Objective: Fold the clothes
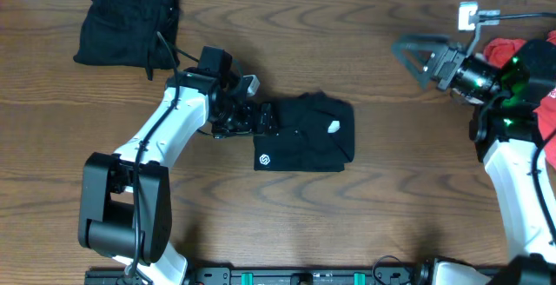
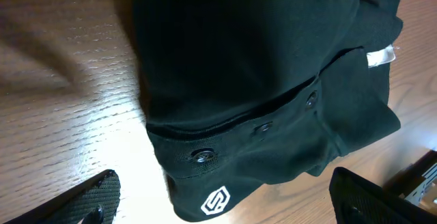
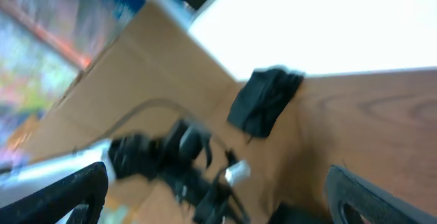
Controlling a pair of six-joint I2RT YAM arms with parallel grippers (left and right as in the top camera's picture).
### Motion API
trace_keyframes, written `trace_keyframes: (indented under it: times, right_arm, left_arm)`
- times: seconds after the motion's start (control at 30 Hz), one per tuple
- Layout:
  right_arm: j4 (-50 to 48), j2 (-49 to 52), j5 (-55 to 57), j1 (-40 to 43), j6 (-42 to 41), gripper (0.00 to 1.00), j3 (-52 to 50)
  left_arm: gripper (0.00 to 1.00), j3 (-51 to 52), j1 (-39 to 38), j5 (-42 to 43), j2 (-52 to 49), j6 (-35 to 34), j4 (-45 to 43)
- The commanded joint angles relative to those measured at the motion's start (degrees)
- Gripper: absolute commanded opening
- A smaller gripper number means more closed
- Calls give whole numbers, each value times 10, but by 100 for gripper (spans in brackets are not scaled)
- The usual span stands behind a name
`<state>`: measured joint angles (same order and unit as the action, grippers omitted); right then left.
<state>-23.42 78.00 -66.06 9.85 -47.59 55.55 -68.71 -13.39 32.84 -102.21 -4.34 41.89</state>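
Observation:
A folded black top (image 1: 306,132) with a small white logo (image 1: 264,160) lies at the table's middle. My left gripper (image 1: 261,118) is at its left edge, open. In the left wrist view its two fingers (image 2: 83,202) stand wide apart on either side of the top's logo corner (image 2: 216,201), not pinching it. My right gripper (image 1: 413,57) is far to the right, lifted, open and empty. The right wrist view is blurred; its fingers (image 3: 63,194) are spread with nothing between them. Another black garment (image 1: 129,20) lies bunched at the back left. Red clothes (image 1: 524,52) sit at the right edge.
A small white object with a cable (image 1: 470,13) at the back right is the right arm's wrist camera. The left arm's white links (image 1: 161,137) stretch from the front left toward the middle. The table's front edge carries a black rail (image 1: 313,276).

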Motion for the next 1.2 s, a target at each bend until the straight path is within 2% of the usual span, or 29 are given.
trace_keyframes:
  times: [0.0,0.1,0.17,0.4,0.53,0.67,0.8,1.0,1.17]
  right_arm:
    - [-4,-41,130,3,-65,99,60]
    - [7,-64,224,-4,-73,99,105]
    - [63,-78,311,-9,-55,99,140]
    - [451,-85,654,-31,213,99,271]
    - [616,-75,751,-21,283,99,275]
    - [761,-50,777,2,301,99,275]
    - [839,-20,773,17,301,99,271]
    - [867,2,730,19,301,99,271]
    - [878,5,722,19,301,99,271]
  left_arm:
    - [98,2,0,4,-5,-7,-1]
    - [98,2,0,4,-5,-7,0]
    - [98,2,0,4,-5,-7,0]
    - [98,2,0,4,-5,-6,0]
    - [98,2,0,4,-5,-6,-7]
    - [98,2,0,4,-5,-6,-15]
    - [98,2,0,4,-5,-6,-22]
    - [98,2,1,-56,-7,-6,-18]
    - [98,3,3,-54,-8,-6,-19]
